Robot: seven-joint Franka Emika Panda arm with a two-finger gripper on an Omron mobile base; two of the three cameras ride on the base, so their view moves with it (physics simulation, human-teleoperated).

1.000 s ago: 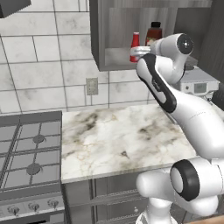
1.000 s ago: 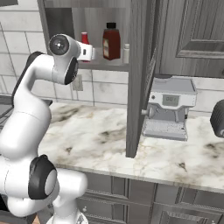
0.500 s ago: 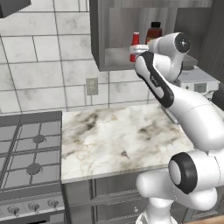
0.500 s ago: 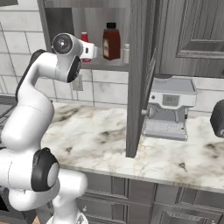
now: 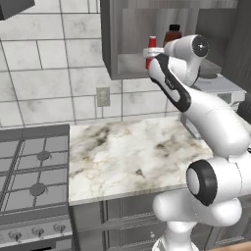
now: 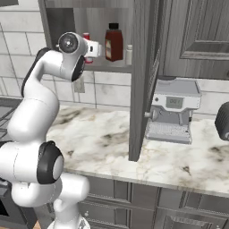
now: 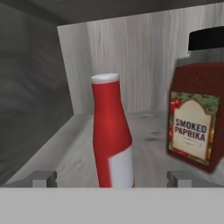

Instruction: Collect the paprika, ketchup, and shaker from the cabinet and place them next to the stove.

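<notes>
The ketchup (image 7: 112, 131), a slim red bottle with a pale cap, stands upright on the shelf of the grey cabinet (image 7: 52, 144). My open gripper (image 7: 113, 179) is just in front of it, one fingertip on each side and neither touching. The paprika (image 7: 194, 122), dark red-brown with a black cap, stands to its right. In the right base view the gripper (image 6: 99, 48) reaches into the cabinet (image 6: 138, 27) beside the paprika (image 6: 114, 42), with the small pale shaker (image 6: 129, 54) further right. The left base view has the ketchup (image 5: 151, 46) behind the hand and the stove (image 5: 34, 171) at lower left.
A marble counter (image 5: 127, 152) runs between the stove and a grey coffee machine (image 6: 172, 112). An open cabinet door sticks out above the counter right of the shelf. A wall outlet (image 5: 102, 96) sits on the tiled wall below the cabinet.
The hand has risen and pushed forward into the cabinet opening toward the ketchup. The jaws stay open and the bottles have not moved.
</notes>
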